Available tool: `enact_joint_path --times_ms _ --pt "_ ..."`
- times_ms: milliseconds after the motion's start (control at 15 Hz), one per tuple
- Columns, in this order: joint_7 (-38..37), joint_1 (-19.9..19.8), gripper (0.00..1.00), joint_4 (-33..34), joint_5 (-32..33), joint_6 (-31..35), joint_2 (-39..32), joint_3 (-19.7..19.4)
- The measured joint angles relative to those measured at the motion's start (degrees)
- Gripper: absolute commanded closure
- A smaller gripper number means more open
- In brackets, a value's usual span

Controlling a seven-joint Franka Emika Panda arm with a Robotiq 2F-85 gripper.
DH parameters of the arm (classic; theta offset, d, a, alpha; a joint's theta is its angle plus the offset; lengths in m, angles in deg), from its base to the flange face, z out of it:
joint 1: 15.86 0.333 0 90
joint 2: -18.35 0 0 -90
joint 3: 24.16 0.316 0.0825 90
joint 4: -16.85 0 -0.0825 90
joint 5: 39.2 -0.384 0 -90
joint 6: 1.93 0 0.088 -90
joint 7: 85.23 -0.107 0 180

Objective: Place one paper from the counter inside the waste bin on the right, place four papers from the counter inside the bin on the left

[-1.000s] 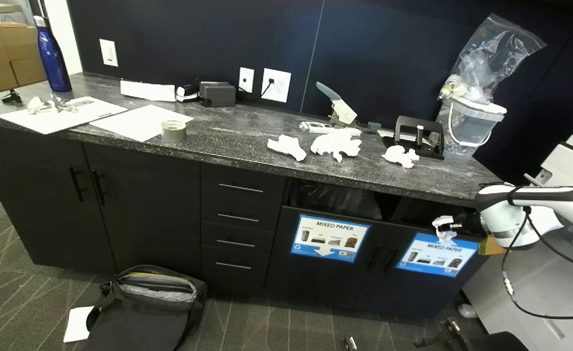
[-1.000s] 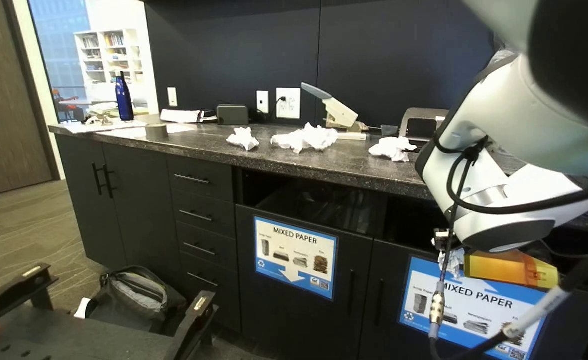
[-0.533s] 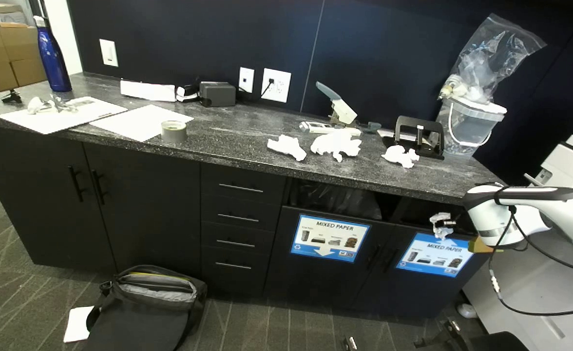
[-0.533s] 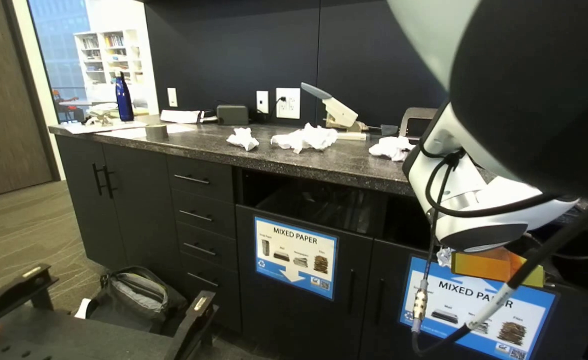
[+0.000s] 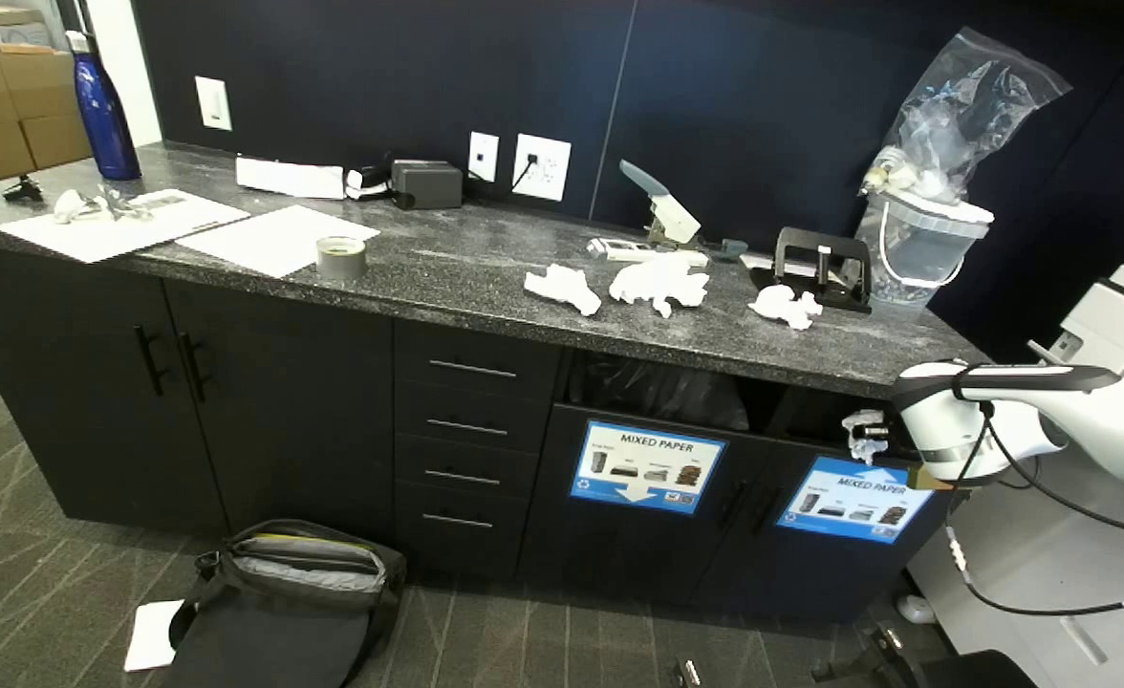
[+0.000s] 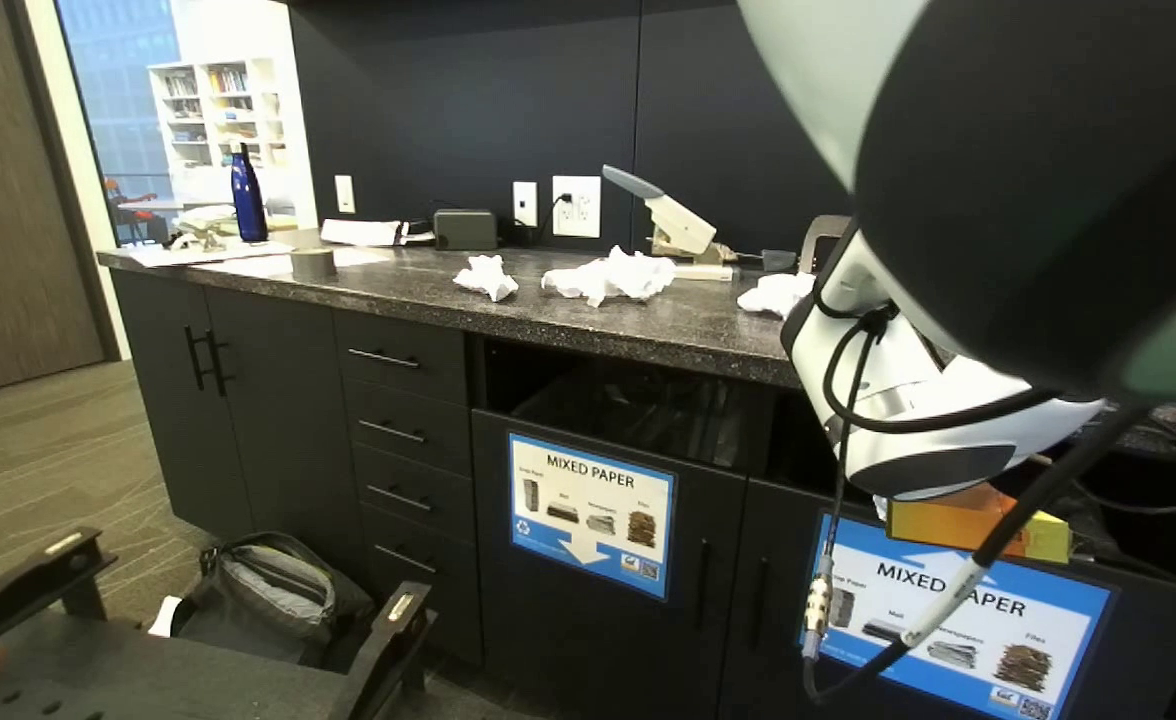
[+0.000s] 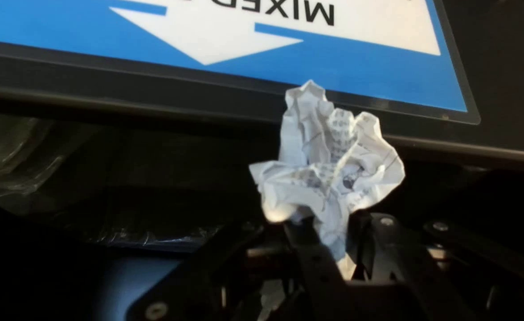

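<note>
As I judge, you have in hand the step of the one paper for the right bin (image 5: 810, 564). The crumpled paper (image 7: 326, 165) is below the front edge of the counter (image 5: 486, 248), near the counter's right end, at the opening of this bin. Your gripper (image 7: 326, 229) has its fingers (image 7: 301, 243) clamped on it, and most of the paper stands out beyond their tips. On top of the counter lie the left wad (image 5: 564, 289), the middle wad (image 5: 659, 284) and the right wad (image 5: 788, 306); these, I suppose, wait for the left bin (image 5: 610, 549), also under the counter.

The next move asks you, I think, to part the fingers almost at once, as the paper is already at the bin's opening.

In an exterior view your arm (image 6: 898, 375) covers the gripper, nearly all of the held paper and a part of the right wad. In the wrist view the bin's inside is dark, only some clear liner (image 7: 21, 156) shines, so I cannot tell how deep the paper is. At the counter's left end I cannot make out whether the whitish thing (image 5: 73, 205) is also paper
</note>
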Motion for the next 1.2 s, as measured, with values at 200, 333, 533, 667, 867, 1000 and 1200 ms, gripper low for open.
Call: enact_joint_path --times_ms 200,333,533,667,867,1000,1200 --pt "0.0 0.6 0.92 0.0 -0.1 1.8 0.0 0.0" --pt "0.0 1.2 0.59 0.1 -0.2 2.6 0.0 0.0" --pt "-0.1 2.3 0.38 0.3 -0.6 3.6 0.0 0.0" --pt "-0.1 3.0 0.22 0.4 -0.6 4.2 0.0 0.0" --pt "-0.1 3.2 0.01 0.4 -0.7 5.1 0.0 0.0" --pt "-0.1 3.3 0.0 0.3 -0.7 6.3 0.0 0.0" --pt "-0.1 3.8 0.0 0.2 -0.7 9.8 0.0 -0.3"
